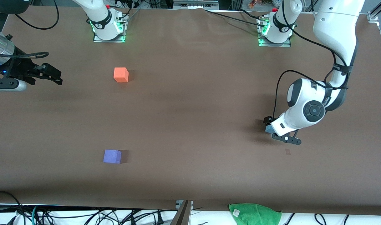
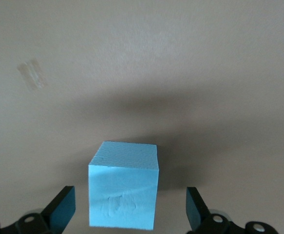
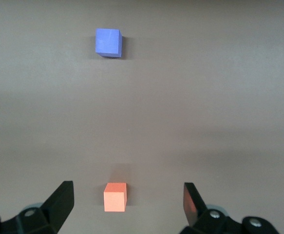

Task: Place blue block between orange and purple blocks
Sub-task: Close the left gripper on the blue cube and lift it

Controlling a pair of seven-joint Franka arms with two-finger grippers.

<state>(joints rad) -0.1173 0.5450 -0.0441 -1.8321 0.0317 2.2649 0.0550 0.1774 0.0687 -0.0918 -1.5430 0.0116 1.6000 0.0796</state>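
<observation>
A: As seen from the near edge of the desk: green cloth (image 1: 254,213) draped over that edge, toward the left arm's end. Next in?

B: Purple block (image 1: 112,156), flat on the desk, toward the right arm's end, well clear of the near edge. Nothing touching it.

A: Noted. Faint pale patch (image 1: 287,152) on the desk surface toward the left arm's end. Just farther in than that?

B: Blue block (image 1: 267,128), resting on the desk near the left arm's end, well apart from the other two cubes. Left gripper (image 1: 279,129) just above it. Fingers (image 2: 64,204) spread wide, one to each side of the cube, gap showing on both sides, no contact. Not gripped.

A: Agreed, hovering only. Farther in again?

B: Orange block (image 1: 121,74), on the desk toward the right arm's end, farther from the front camera than the purple one, roughly in line with it. Open desk between the two.

A: And the other arm?

B: Waiting. Right gripper (image 1: 54,75) held high over the desk at the right arm's end, near the orange block but well above it. Fingers (image 3: 61,200) wide apart, holding nothing.

A: Last: both arm bases (image 1: 108,26) along the far edge.
</observation>
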